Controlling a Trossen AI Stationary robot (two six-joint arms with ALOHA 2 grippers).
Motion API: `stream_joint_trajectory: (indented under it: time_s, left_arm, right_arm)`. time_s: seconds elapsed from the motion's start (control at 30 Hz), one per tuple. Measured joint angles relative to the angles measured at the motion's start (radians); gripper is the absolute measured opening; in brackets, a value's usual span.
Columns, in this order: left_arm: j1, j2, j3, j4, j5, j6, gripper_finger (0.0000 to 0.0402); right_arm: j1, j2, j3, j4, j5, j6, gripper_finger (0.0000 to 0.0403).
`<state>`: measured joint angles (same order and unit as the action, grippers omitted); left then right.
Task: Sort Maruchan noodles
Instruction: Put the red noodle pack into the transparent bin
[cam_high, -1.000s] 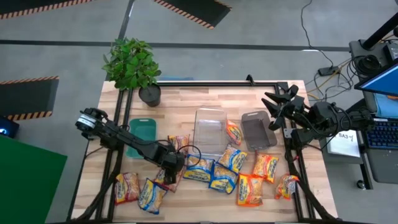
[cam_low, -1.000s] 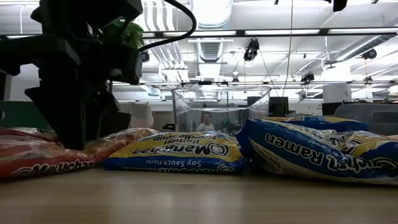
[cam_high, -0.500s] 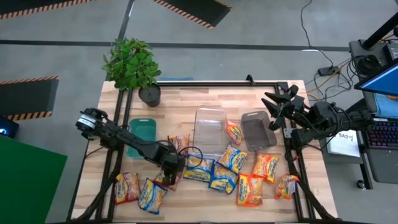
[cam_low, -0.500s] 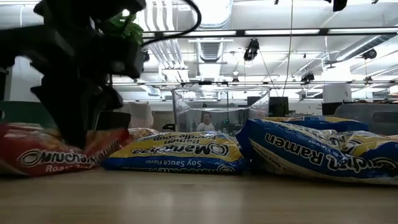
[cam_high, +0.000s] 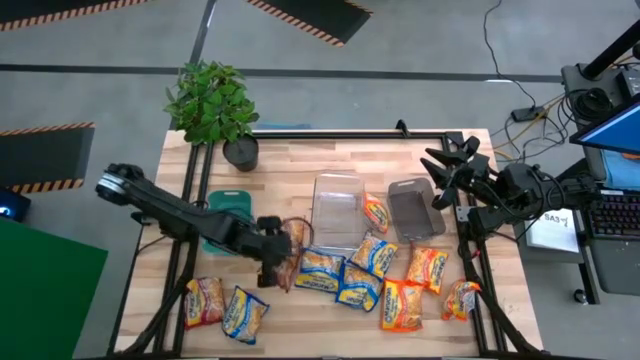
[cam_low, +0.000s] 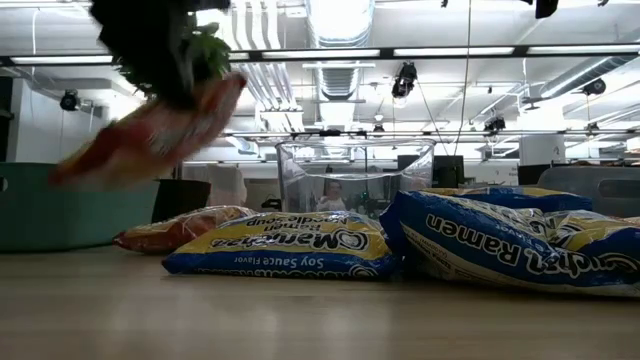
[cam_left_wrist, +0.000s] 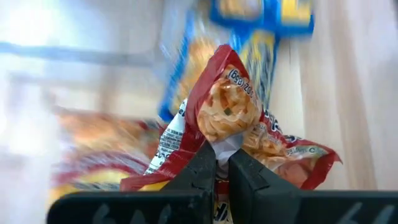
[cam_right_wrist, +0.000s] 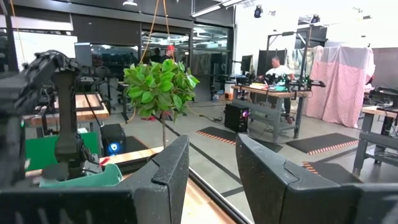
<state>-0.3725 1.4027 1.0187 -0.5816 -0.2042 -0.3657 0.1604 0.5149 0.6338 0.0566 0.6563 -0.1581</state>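
Left end effector (cam_high: 272, 248) clamped on a red-edged Maruchan packet (cam_high: 288, 262), lifted clear of the table (cam_high: 300, 170), just right of the teal bin (cam_high: 226, 212) and left of the clear bin (cam_high: 337, 205). From the left wrist, fingers (cam_left_wrist: 202, 171) pinched nearly together on the crinkled middle of the packet (cam_left_wrist: 233, 127), its red ends sticking out to both sides and beyond the tips. At table height, the same packet (cam_low: 150, 135) hanging tilted in the air under the end effector (cam_low: 165, 60), above a reddish packet (cam_low: 180, 228) still lying flat beside the blue-edged soy sauce packet (cam_low: 285, 247); not readable from above. Only from above: remaining packets spread along the near half, two at the near left (cam_high: 225, 305), a cluster in the middle (cam_high: 345, 275), more toward the near right (cam_high: 425, 275), one between the clear and grey bin (cam_high: 414, 210).

Right end effector (cam_high: 440, 172) parked at the far right edge, fingers (cam_right_wrist: 168, 168) spread apart, holding nothing.
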Motion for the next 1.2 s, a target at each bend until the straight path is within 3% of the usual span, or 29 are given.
stream_joint_trajectory:
  time_s: [0.2,0.4,0.6,0.77,0.9,1.2]
  left_arm:
    - [0.0,-0.122,0.0,0.13,-0.211,0.116,0.0]
    - [0.014,-0.088,-0.004,0.421,-0.485,0.398,0.0001]
    - [0.077,0.026,-0.005,0.728,-0.502,0.626,0.0005]
    - [0.155,0.134,-0.005,0.913,-0.503,0.684,0.0006]
    - [0.205,0.199,-0.006,0.984,-0.506,0.675,0.0006]
    - [0.23,0.299,0.038,0.981,-0.583,0.711,0.0007]
  right_arm:
    - [0.0,0.019,0.0,0.0,0.0,0.016,0.0123]
    - [0.0,0.028,0.0,0.0,0.0,0.051,0.0123]
    - [0.001,0.0,0.0,-0.109,-0.002,0.143,0.0123]
    - [0.001,-0.054,0.0,-0.226,-0.003,0.222,0.0123]
    - [0.001,-0.084,0.0,-0.286,-0.002,0.249,0.0123]
    - [0.001,-0.095,-0.002,-0.304,-0.002,0.239,0.0123]
